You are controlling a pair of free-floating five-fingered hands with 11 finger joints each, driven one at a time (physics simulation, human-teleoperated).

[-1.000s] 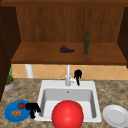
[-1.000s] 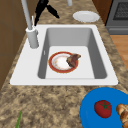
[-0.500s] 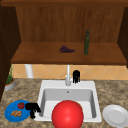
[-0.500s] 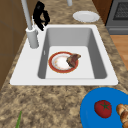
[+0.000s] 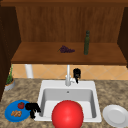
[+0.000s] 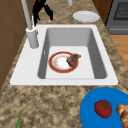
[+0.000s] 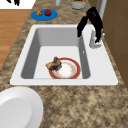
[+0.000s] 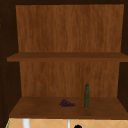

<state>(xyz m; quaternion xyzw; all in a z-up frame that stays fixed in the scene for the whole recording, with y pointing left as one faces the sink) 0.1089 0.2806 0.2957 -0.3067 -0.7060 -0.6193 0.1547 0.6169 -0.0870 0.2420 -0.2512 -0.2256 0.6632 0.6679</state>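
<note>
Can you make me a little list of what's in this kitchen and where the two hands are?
right hand: by the faucet, fingers hanging down
left hand: beside the blue plate
blue plate holds: tomato, bread
sink: red-rimmed plate with brown food
counter: white plate
shelf: grapes, green bottle

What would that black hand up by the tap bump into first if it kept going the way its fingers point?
The right hand hangs beside the tap with its fingers pointing down. Straight on, it would probably meet the white sink rim beside the tap's base, though depth is hard to judge.
</note>
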